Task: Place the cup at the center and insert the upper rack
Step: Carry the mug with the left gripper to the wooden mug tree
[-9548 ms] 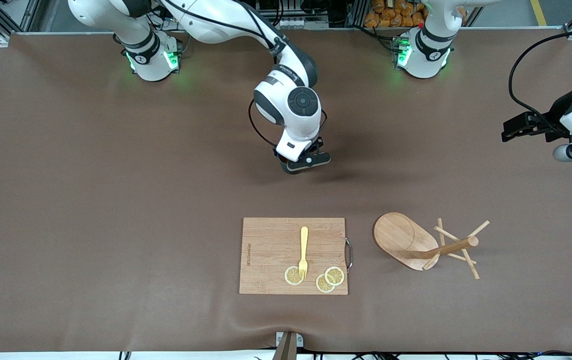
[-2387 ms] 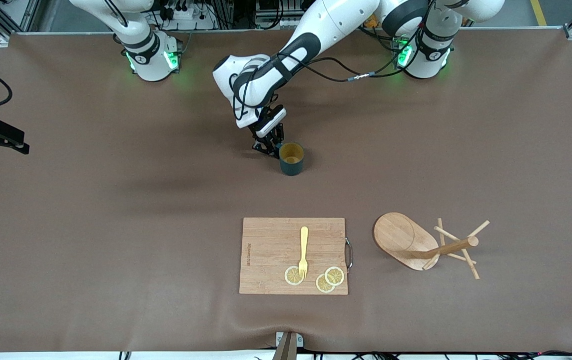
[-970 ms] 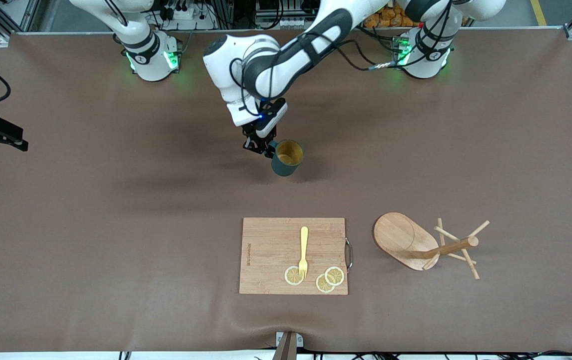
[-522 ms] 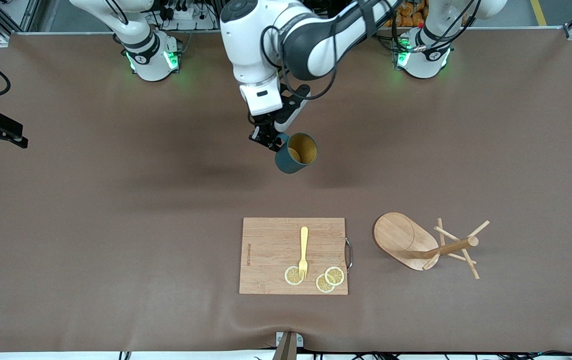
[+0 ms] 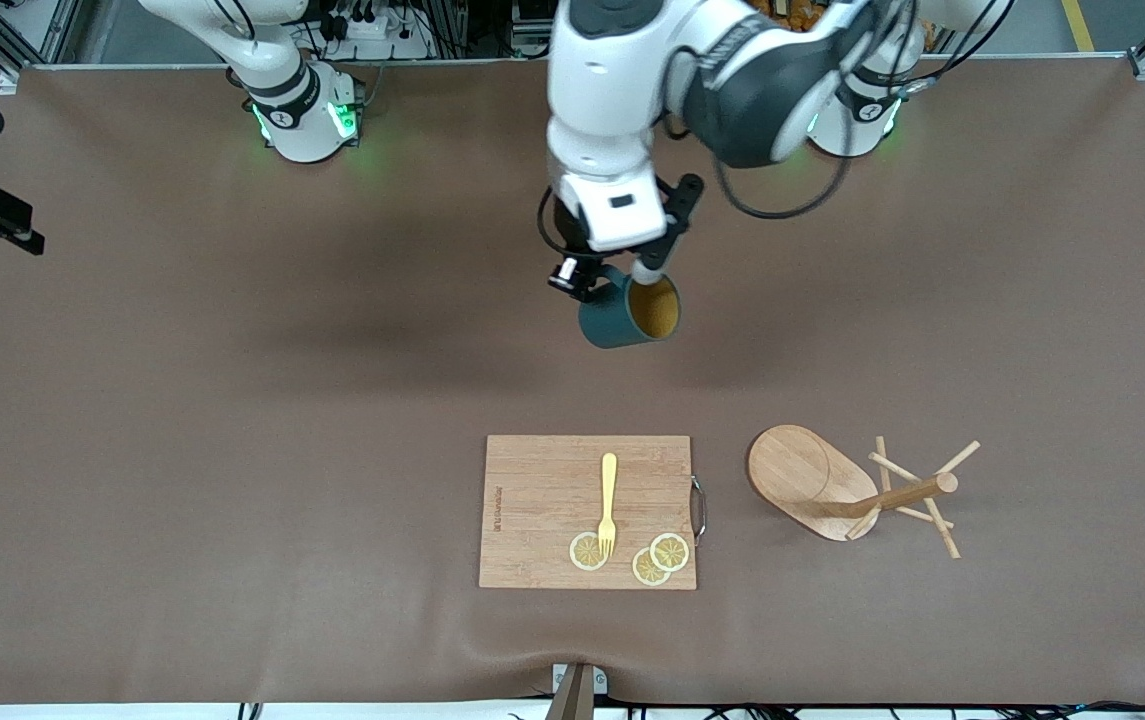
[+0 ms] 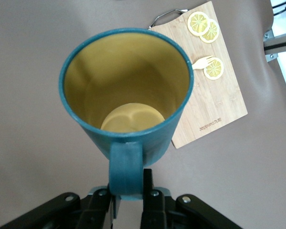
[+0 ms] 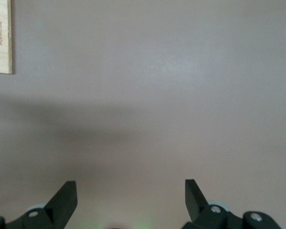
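The small dark teal cylindrical cup with a yellowish-tan inside [image 5: 629, 313] hangs tilted in the air over the bare brown table [image 5: 232, 400] near its middle, its side handle pinched by the left end effector [image 6: 128, 194]. The light wooden mug-tree upper rack with oval base, post and slanting pegs [image 5: 847, 484] stands upright toward the left arm's end, beside the rectangular wooden cutting board [image 5: 542, 500]. The cup-carry step appears in hand; the next move calls for levelling the cup and lowering it onto the table's centre, while the right end effector [image 7: 131, 193] waits at the right arm's end, fingers spread.

The fork [image 5: 609, 502] and lemon slices [image 5: 650, 557] sit on the cutting board [image 5: 542, 510]. The mug tree [image 5: 847, 487] stands right beside it, toward the left arm's end.
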